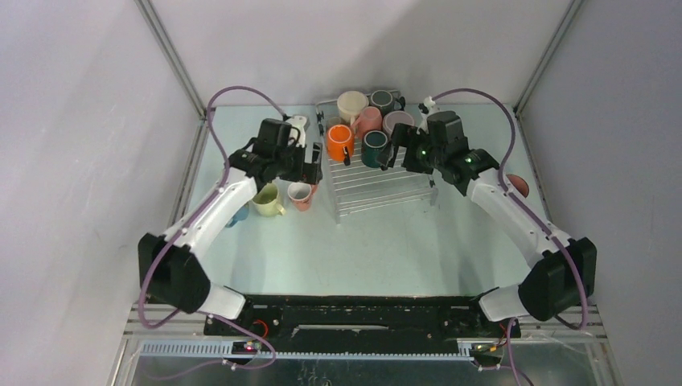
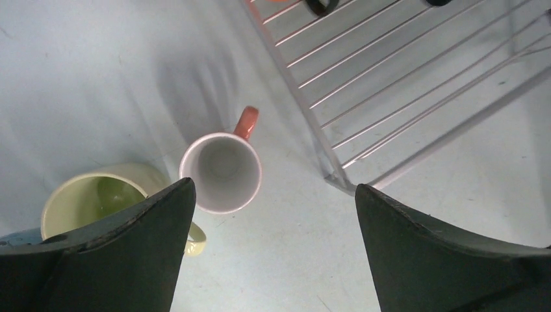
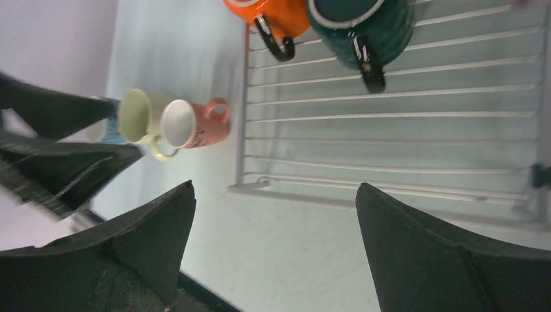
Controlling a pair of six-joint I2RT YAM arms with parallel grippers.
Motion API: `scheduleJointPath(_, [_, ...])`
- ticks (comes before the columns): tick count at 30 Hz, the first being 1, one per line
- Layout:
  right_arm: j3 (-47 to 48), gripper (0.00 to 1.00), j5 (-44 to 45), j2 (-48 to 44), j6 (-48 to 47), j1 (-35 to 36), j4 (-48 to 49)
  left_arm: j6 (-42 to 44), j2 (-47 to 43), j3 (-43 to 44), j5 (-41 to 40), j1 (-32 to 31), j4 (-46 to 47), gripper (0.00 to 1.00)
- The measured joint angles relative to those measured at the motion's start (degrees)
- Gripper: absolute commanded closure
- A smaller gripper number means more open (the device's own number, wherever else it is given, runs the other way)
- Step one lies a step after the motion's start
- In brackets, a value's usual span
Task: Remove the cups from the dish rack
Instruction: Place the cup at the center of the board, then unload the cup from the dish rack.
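The dish rack [image 1: 378, 189] stands mid-table with several cups at its far end, among them an orange cup [image 1: 340, 142], a dark teal cup [image 1: 374, 147], a cream cup [image 1: 351, 104] and a pink cup [image 1: 367, 121]. My left gripper [image 1: 314, 165] hangs open and empty above a salmon cup [image 2: 222, 170] that stands upright on the table beside a pale green cup [image 2: 97, 201]. My right gripper [image 1: 392, 157] is open and empty over the rack's wire ribs [image 3: 390, 130], near the orange cup [image 3: 279, 16] and the teal cup [image 3: 364, 26].
A blue cup [image 1: 238, 214] stands left of the pale green cup [image 1: 266, 200], partly under my left arm. A reddish cup [image 1: 519, 185] sits behind my right arm near the right wall. Enclosure walls rise on both sides.
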Motion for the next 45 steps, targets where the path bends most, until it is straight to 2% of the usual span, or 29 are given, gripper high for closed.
scheduleJointPath(7, [5.0, 0.03, 4.9, 8.5, -10.3, 1.1, 0.8, -0.5, -10.3, -5.3, 3.5, 0.0, 6.4, 0.0])
scheduleJointPath(14, [8.5, 0.11, 8.5, 17.6, -18.5, 1.3, 1.5, -0.9, -15.5, -8.1, 4.1, 0.0, 10.3, 0.0])
scheduleJointPath(23, [13.6, 0.26, 11.3, 26.8, -26.1, 1.6, 3.9, -1.2, -17.0, -8.9, 4.1, 0.1, 11.9, 0.0])
scheduleJointPath(39, [17.8, 0.46, 14.9, 36.7, -30.6, 3.1, 5.4, -1.5, -17.1, -9.5, 5.1, 0.3, 12.3, 0.0])
scheduleJointPath(42, [18.1, 0.52, 15.3, 37.5, -30.8, 3.2, 5.3, -1.5, -17.1, -9.5, 5.2, 0.4, 12.3, 0.0])
scheduleJointPath(45, [18.4, 0.63, 15.7, 37.7, -30.8, 3.3, 4.9, -1.5, -17.1, -9.5, 5.2, 0.4, 12.3, 0.0])
